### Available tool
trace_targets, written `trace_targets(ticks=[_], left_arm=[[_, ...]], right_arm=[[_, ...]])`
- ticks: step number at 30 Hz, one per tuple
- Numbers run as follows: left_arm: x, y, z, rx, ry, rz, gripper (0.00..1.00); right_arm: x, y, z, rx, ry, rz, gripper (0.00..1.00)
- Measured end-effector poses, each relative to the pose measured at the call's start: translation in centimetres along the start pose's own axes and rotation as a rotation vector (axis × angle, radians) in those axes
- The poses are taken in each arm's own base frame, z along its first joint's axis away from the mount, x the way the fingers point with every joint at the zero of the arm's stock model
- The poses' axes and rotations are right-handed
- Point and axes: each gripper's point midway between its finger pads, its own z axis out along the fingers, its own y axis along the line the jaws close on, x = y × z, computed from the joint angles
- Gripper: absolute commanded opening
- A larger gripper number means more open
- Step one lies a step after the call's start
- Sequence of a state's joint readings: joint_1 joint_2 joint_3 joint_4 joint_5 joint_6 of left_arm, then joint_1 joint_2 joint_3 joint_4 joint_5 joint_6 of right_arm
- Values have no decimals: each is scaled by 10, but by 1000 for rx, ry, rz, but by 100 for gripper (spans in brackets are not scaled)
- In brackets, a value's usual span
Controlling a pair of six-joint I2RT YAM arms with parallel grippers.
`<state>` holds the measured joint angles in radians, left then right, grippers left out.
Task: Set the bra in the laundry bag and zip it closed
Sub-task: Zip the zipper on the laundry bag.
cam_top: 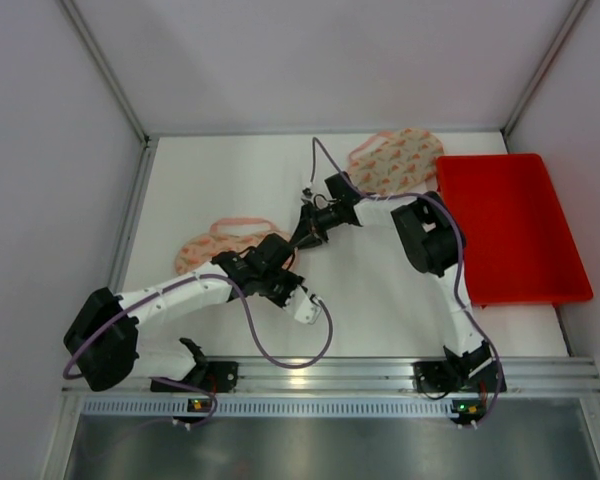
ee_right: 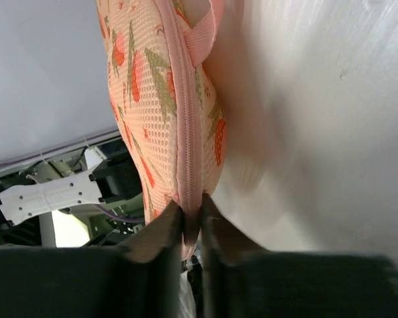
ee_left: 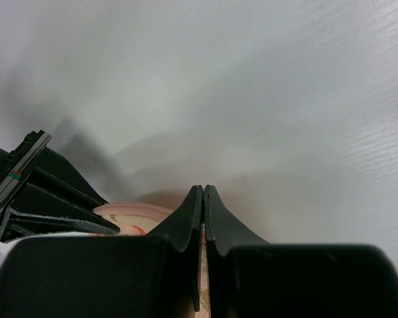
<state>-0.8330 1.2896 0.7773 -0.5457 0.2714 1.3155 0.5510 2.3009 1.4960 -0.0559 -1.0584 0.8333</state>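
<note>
Left tool (ee_left: 203, 191): clenched; pink fabric just beneath it, grip unclear.
Laundry bag (ee_right: 152, 99): between both tools, left of centre on the tabletop (cam_top: 380, 300).
Right tool (ee_right: 192, 213): clenched on the zipper (ee_right: 188, 126) end.
Progress: the visible zipper looked shut, so the task was probably late.
Hidden: bra not identifiable; the floral piece (cam_top: 395, 160) beside the red tray (cam_top: 510, 230) might be it.

I see the red tray (cam_top: 510, 230) on the white table (cam_top: 380, 310). A floral piece (cam_top: 395, 160) lies against the tray's far left corner. The laundry bag (cam_top: 205, 248) lies well to the tray's left, partly under the left arm. The left gripper (cam_top: 290, 288) and right gripper (cam_top: 302, 238) meet at the bag's tray-side end. The left jaws are closed, the right nearly closed.
</note>
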Motion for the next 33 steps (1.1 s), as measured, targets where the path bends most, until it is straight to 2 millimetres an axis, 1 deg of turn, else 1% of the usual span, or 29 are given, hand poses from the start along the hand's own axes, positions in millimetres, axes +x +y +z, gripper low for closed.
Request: trace_targets(ticks=[2, 3, 4, 6, 9, 13, 16, 19, 21, 22, 23, 25, 26, 27, 29, 33], left_arm=[[1, 0, 0, -2, 8, -4, 0], [1, -3, 0, 10, 4, -15, 0], [-1, -9, 2, 33, 1, -39, 0], [-2, -14, 6, 61, 7, -78, 0], [0, -7, 14, 70, 27, -149, 0], [3, 17, 20, 19, 58, -229, 0], [4, 36, 23, -26, 64, -265, 0], [3, 48, 23, -62, 57, -278, 0], [2, 51, 23, -70, 54, -282, 0], [1, 53, 24, -74, 54, -282, 0], [1, 55, 24, -78, 55, -284, 0], [1, 59, 26, -86, 54, -282, 0], [1, 60, 26, -88, 54, -282, 0], [2, 59, 26, -87, 55, -282, 0], [3, 58, 26, -85, 56, -279, 0], [8, 46, 22, -93, 55, -234, 0]], right_arm=[[-3, 0, 1, 4, 4, -14, 46], [-7, -2, 1, 17, -14, -26, 62], [-12, -4, -1, 25, -35, -32, 67], [-16, -10, -6, 35, -67, -27, 76], [-7, -9, -23, 50, -95, 1, 77], [3, -9, -43, 78, -142, 22, 77], [15, -11, -53, 91, -158, 59, 76], [24, -15, -53, 93, -158, 103, 70], [26, -13, -49, 86, -155, 123, 62], [27, -11, -47, 78, -153, 128, 56], [26, -8, -44, 67, -152, 126, 40], [27, -2, -35, 43, -140, 119, 21], [27, 0, -31, 39, -132, 125, 5], [27, 1, -26, 31, -123, 121, 0], [26, 1, -20, 26, -108, 130, 0], [19, 2, -20, 20, -95, 113, 0]])
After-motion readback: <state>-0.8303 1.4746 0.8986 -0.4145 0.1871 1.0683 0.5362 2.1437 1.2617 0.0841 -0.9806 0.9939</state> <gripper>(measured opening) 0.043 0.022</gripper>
